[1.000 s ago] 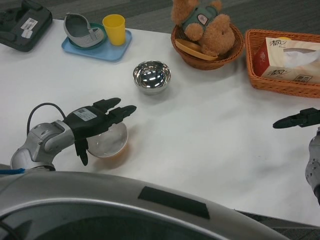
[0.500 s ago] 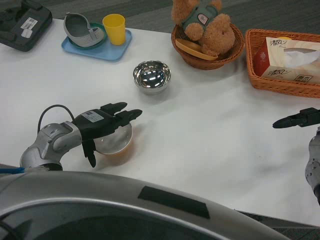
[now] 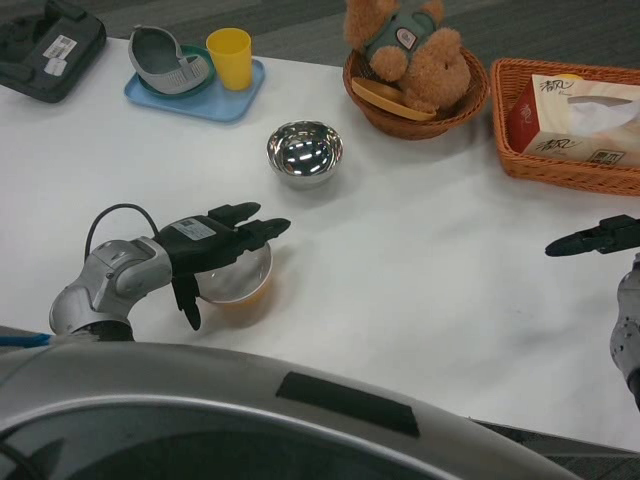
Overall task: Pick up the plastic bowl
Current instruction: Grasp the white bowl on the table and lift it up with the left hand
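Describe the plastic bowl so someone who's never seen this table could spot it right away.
On the white table, look at the near left, under the robot's left hand. The plastic bowl sits there, translucent with an orange tint, unlike the shiny metal bowl farther back.

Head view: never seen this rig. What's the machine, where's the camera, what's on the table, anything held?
This is a humanoid robot's own view from its head, looking down on a white table. The left robot hand lies over a clear plastic bowl, fingers spread across it; a firm grip isn't visible. The right robot hand waits at the right edge. Also there: a steel bowl, a blue tray with a yellow cup, a teddy bear in a basket, and a tissue box.
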You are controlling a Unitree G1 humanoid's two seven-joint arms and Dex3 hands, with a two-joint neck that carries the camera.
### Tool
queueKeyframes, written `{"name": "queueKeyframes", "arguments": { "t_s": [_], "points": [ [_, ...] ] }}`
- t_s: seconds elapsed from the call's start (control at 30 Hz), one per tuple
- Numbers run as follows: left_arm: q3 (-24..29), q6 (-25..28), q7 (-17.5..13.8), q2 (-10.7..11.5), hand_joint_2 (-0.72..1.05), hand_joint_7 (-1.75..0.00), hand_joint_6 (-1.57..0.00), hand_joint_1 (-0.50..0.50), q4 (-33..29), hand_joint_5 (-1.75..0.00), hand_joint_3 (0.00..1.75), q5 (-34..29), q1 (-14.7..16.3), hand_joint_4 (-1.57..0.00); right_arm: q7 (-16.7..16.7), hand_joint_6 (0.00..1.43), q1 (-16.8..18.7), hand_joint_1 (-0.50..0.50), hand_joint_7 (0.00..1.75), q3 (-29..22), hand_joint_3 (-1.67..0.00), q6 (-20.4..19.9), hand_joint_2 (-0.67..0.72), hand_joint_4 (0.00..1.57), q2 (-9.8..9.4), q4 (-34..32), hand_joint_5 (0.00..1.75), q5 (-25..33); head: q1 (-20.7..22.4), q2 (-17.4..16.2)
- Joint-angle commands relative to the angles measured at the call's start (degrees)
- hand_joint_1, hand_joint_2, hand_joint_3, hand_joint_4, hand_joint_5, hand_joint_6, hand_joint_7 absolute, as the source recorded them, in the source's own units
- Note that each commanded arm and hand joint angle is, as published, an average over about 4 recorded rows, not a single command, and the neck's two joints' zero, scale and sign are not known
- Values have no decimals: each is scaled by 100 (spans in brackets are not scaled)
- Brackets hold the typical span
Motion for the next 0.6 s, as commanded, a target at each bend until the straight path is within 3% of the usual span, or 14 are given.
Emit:
{"name": "queueKeyframes", "arguments": {
  "t_s": [0.03,0.23,0.33,0.4,0.53,0.6],
  "points": [
    [-106,45,-110,1,74,0,0,-50,106,0,2,-108,71,0,-25,0,62,-46,0,-11,0,-50,72,0,-44,-11,0,30,0,5],
    [-190,45,-119,-4,105,-3,0,-50,202,0,22,-169,89,-6,-25,0,62,-46,0,-11,0,-58,72,0,-44,-11,0,26,-10,21],
    [-190,45,-126,-10,105,-21,0,-50,259,-41,48,-169,89,-1,-25,0,62,-46,0,-17,0,-65,72,0,-44,-17,0,26,-11,22],
    [-190,51,-130,-15,105,-40,0,-50,292,-72,76,-167,86,0,-25,0,62,-46,0,-19,0,-67,72,0,-44,-19,0,28,-8,27],
    [-196,152,-156,-30,105,-77,0,-50,341,-103,109,-154,82,-1,-25,0,62,-46,0,-19,0,-67,72,0,-44,-19,0,28,-4,42],
    [-199,196,-165,-41,105,-103,0,-50,356,-133,127,-150,84,-4,-25,0,62,-46,0,-19,0,-67,72,0,-44,-19,0,26,0,46]
  ]
}}
